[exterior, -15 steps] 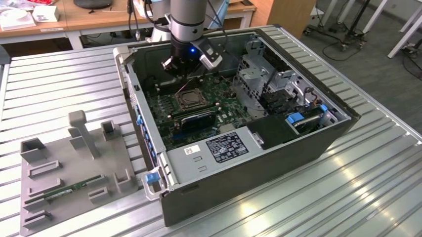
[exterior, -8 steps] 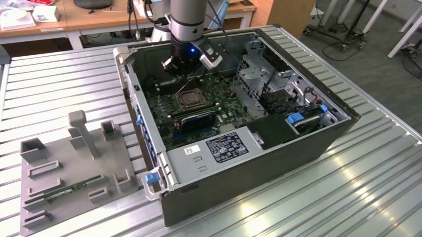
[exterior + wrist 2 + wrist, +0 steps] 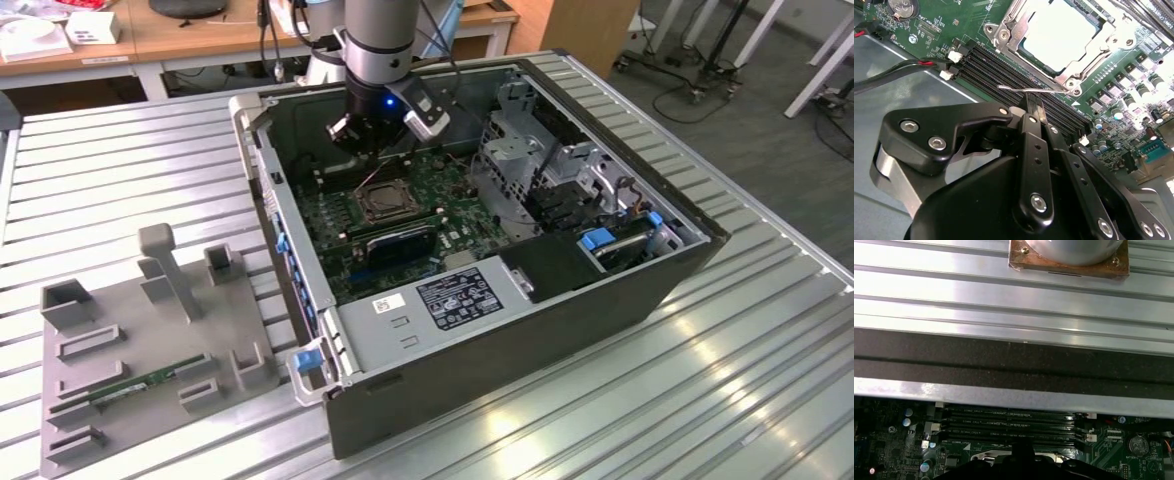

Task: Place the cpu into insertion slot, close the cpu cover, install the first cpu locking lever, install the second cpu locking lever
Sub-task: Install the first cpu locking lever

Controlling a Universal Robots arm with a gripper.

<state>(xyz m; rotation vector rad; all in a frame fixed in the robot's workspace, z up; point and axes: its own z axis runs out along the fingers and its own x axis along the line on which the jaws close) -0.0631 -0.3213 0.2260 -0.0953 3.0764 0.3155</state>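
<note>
Gripper: my gripper (image 3: 1031, 102) hung inside the open computer case (image 3: 674, 262), just beside the socket. In the second wrist view my fingers (image 3: 1032, 150) stood pressed together, with nothing between them that I could see.

Lever: a thin silver locking lever (image 3: 1026, 90) lay along the near edge of the socket frame, and my fingertips were at it or just under its free end. I could not tell if they really touched it.

CPU: the cpu (image 3: 1061, 35) sat already in the insertion slot (image 3: 384, 203), its pale metal face showing through the cut-out.

Cover: the cpu cover (image 3: 1006, 32) lay down flat around the chip, so I judged this step was done.

Board: the green motherboard (image 3: 447, 215) carried the long black memory slots (image 3: 999, 70) directly beside the lever, between my fingers and the socket.

Risk one: I judged the lever could slip off my closed fingertips, because it is thin and springy, and then snap upward.

Risk two: if I pushed too low, my fingers could scrape the memory slots or the small capacitors (image 3: 1114, 90) near the socket.

Risk three: a red and black cable (image 3: 899, 67) ran close to my linkage, and I thought it could catch on it.
</note>
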